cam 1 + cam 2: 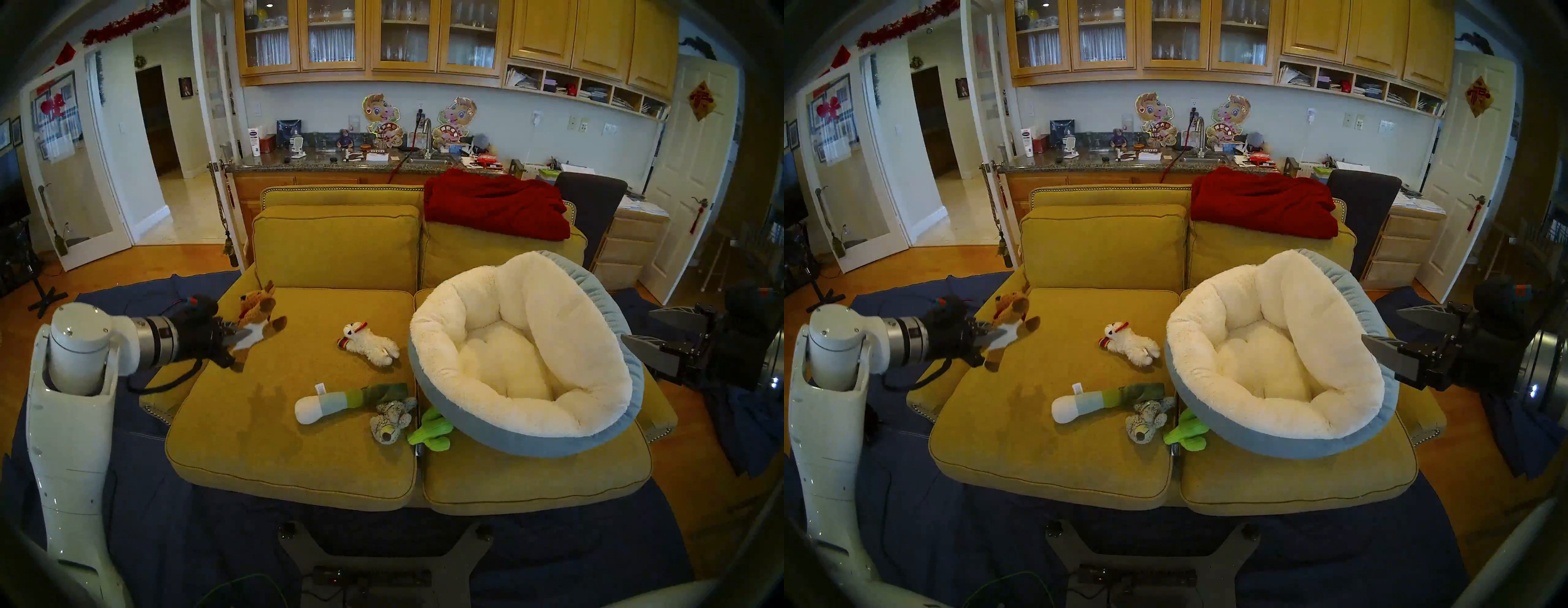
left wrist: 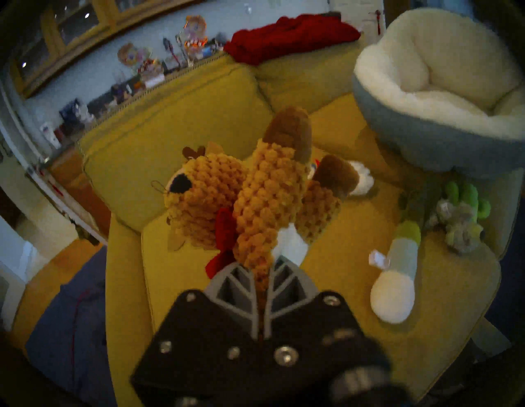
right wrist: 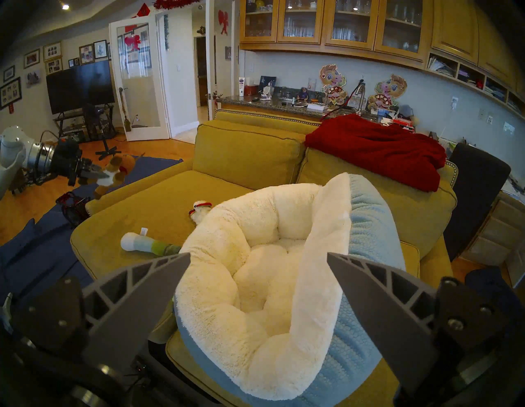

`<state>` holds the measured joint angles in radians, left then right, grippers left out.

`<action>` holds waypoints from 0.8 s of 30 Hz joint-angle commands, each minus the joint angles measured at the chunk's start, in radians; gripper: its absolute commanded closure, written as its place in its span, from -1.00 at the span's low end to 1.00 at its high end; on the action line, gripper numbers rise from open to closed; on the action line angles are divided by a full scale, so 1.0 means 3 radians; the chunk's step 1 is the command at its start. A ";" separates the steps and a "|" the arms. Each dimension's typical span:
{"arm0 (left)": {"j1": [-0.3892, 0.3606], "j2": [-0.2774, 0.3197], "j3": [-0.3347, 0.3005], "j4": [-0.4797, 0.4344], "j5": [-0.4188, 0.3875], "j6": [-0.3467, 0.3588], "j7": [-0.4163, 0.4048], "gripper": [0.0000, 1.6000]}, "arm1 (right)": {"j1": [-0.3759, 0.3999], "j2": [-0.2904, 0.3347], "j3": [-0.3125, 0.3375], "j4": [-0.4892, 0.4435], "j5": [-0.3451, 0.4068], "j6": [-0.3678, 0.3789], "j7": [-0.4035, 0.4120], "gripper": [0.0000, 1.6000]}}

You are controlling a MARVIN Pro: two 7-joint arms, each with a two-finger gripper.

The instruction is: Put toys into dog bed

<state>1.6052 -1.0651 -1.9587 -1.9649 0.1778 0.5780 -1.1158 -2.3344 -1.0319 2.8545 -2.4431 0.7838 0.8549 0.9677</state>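
My left gripper [image 1: 234, 335] is shut on the brown knitted animal [image 1: 259, 310], holding it by its lower body [image 2: 255, 199] over the left edge of the sofa seat. On the left seat cushion lie the white lamb [image 1: 371, 342], the white-green leek [image 1: 339, 401] and the grey mottled animal [image 1: 390, 420]. The green cactus [image 1: 430, 433] is partly tucked under the dog bed [image 1: 530, 441], which rests tilted on the right cushion. Nothing lies inside the bed. My right gripper [image 1: 636, 325] hovers open just right of the bed's rim [image 3: 326, 227].
A red blanket [image 1: 496, 204] drapes over the sofa's right back cushion. The mustard sofa [image 1: 297, 458] stands on a dark blue floor cloth [image 1: 127, 488]. A dark chair [image 1: 589, 204] and a cluttered counter [image 1: 339, 163] stand behind.
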 commanded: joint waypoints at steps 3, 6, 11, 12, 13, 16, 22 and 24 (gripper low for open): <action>-0.0439 -0.0039 0.0492 -0.0318 -0.0194 0.0052 0.0162 1.00 | 0.0009 0.0005 0.0023 -0.0001 -0.0002 -0.0004 -0.0001 -1.00; -0.0484 -0.0109 0.0700 -0.0390 -0.0206 0.0068 0.0246 1.00 | 0.0009 0.0005 0.0021 -0.0001 -0.0002 -0.0004 -0.0002 -1.00; -0.0668 -0.0278 0.1059 -0.0412 -0.0179 0.0095 0.0358 1.00 | 0.0009 0.0004 0.0019 -0.0001 -0.0002 -0.0004 -0.0002 -1.00; -0.0665 -0.0315 0.1111 -0.0429 -0.0176 0.0097 0.0396 1.00 | 0.0009 0.0004 0.0018 -0.0001 -0.0002 -0.0004 -0.0002 -1.00; -0.0668 -0.0361 0.1143 -0.0438 -0.0172 0.0093 0.0409 1.00 | 0.0009 0.0004 0.0017 0.0000 -0.0002 -0.0004 -0.0002 -1.00; -0.0769 -0.0466 0.1346 -0.0403 -0.0148 0.0108 0.0487 1.00 | 0.0009 0.0003 0.0015 0.0000 -0.0002 -0.0004 -0.0002 -1.00; -0.0930 -0.0693 0.1683 -0.0279 -0.0082 0.0097 0.0626 1.00 | 0.0009 0.0003 0.0012 0.0000 -0.0002 -0.0004 -0.0003 -1.00; -0.0979 -0.0777 0.1794 -0.0227 -0.0053 0.0087 0.0674 1.00 | 0.0010 0.0003 0.0011 0.0000 -0.0002 -0.0004 -0.0003 -1.00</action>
<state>1.4152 -1.2018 -1.5486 -2.0481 0.1419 0.6168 -0.9590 -2.3344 -1.0324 2.8517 -2.4430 0.7838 0.8549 0.9677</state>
